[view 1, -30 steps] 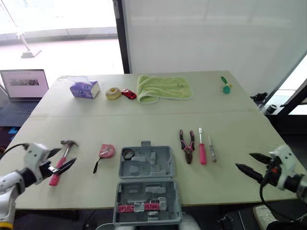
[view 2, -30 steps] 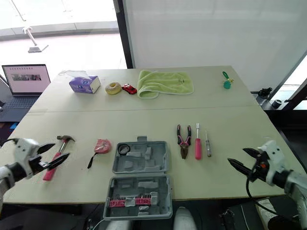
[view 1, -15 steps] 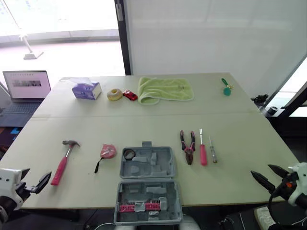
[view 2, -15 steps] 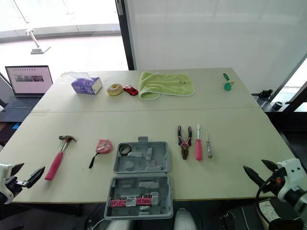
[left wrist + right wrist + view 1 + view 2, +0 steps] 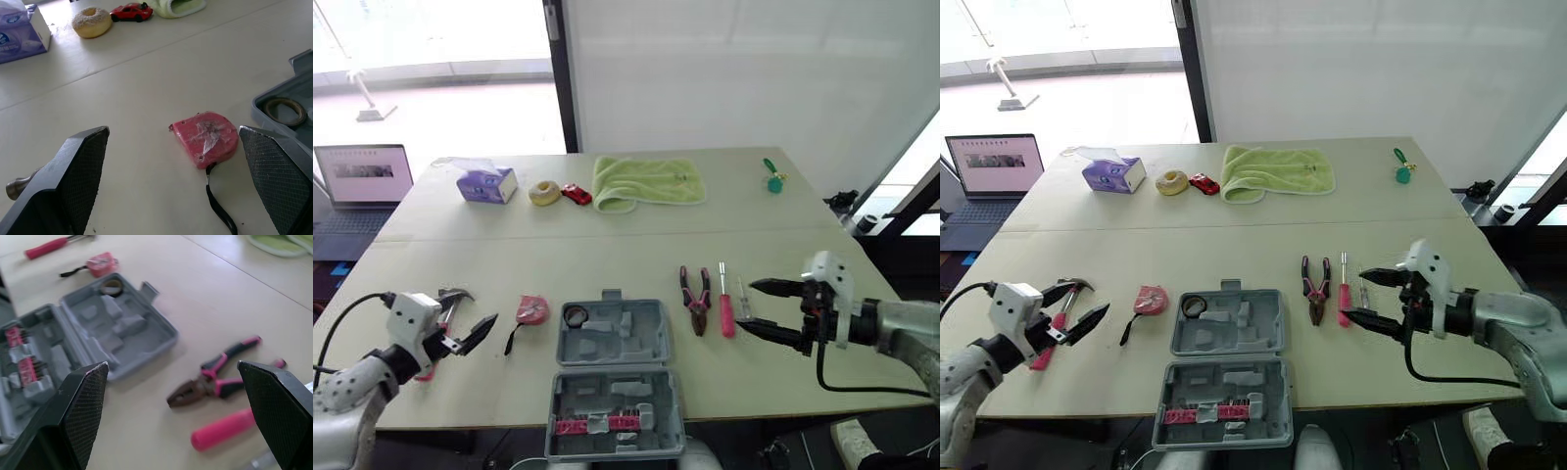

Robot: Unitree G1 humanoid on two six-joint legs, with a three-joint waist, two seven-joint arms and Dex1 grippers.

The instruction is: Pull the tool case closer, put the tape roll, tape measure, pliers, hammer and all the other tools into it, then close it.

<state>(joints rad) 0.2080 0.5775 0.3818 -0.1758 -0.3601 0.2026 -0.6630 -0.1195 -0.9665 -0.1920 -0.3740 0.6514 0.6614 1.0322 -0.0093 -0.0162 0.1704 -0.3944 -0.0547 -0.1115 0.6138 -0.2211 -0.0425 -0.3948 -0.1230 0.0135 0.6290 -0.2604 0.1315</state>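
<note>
The grey tool case (image 5: 612,367) lies open near the front edge, with a black tape roll (image 5: 575,315) in its far left corner. Left of it lie the red tape measure (image 5: 530,309) and the pink-handled hammer (image 5: 457,293). My left gripper (image 5: 475,311) is open, partly covers the hammer, and faces the tape measure (image 5: 205,137). Right of the case lie the pliers (image 5: 695,299), a pink screwdriver (image 5: 725,305) and a thin screwdriver (image 5: 742,290). My right gripper (image 5: 748,305) is open just right of the screwdrivers, holding nothing.
At the back of the table are a purple tissue box (image 5: 486,182), a doughnut (image 5: 544,191), a red toy car (image 5: 576,192), a green towel (image 5: 646,181) and a small green object (image 5: 773,176). A laptop (image 5: 362,173) stands off the table's left side.
Both arms rose a little and moved inward. The left gripper now sits over the hammer, the right one beside the screwdrivers. The tools have not moved.
</note>
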